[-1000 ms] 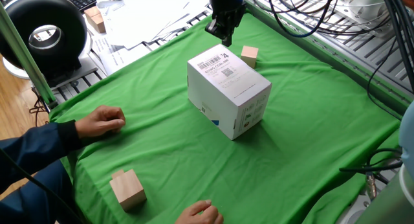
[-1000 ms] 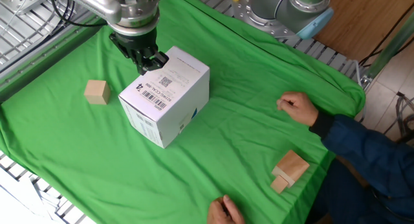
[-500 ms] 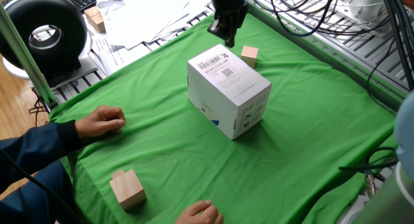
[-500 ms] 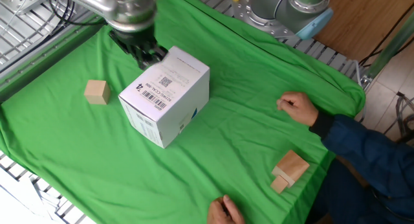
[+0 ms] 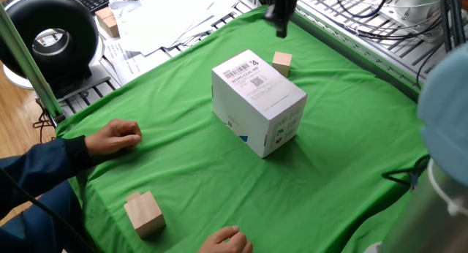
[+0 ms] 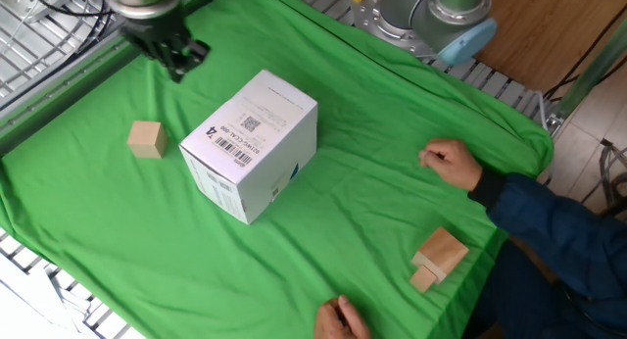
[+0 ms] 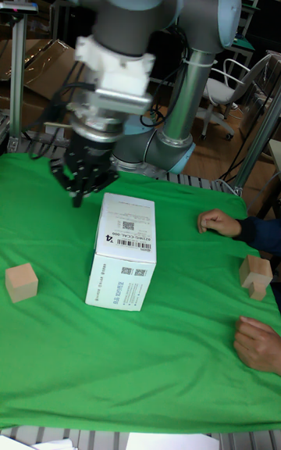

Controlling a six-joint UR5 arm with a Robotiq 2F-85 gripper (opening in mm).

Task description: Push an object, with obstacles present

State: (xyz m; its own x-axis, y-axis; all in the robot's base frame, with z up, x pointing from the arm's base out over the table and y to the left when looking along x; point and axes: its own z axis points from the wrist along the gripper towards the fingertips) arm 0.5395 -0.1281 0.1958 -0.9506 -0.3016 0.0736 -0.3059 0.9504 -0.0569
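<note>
The object, a small pale wooden cube (image 5: 281, 63) (image 6: 147, 139) (image 7: 22, 282), rests on the green cloth beside the obstacle, a large white cardboard box (image 5: 257, 103) (image 6: 250, 145) (image 7: 122, 261) with barcode labels and a printed "4". My gripper (image 5: 279, 23) (image 6: 179, 63) (image 7: 78, 196) hangs above the cloth, motion-blurred. It is off the box's far top corner and behind the cube, touching neither. Its dark fingers come together at the tip and hold nothing.
A bigger light wooden block (image 5: 144, 213) (image 6: 438, 258) (image 7: 255, 276) stands near the cloth's edge by a person in a blue sleeve. One of the person's hands (image 5: 117, 136) (image 6: 453, 165) rests on the cloth, the other hand (image 5: 227, 240) (image 6: 338, 319) at its edge. Papers (image 5: 168, 19) lie beyond the cloth.
My gripper has moved away from the white box's top corner and swung out to the side toward the cloth's edge behind the cube. The box, cube and hands stay put.
</note>
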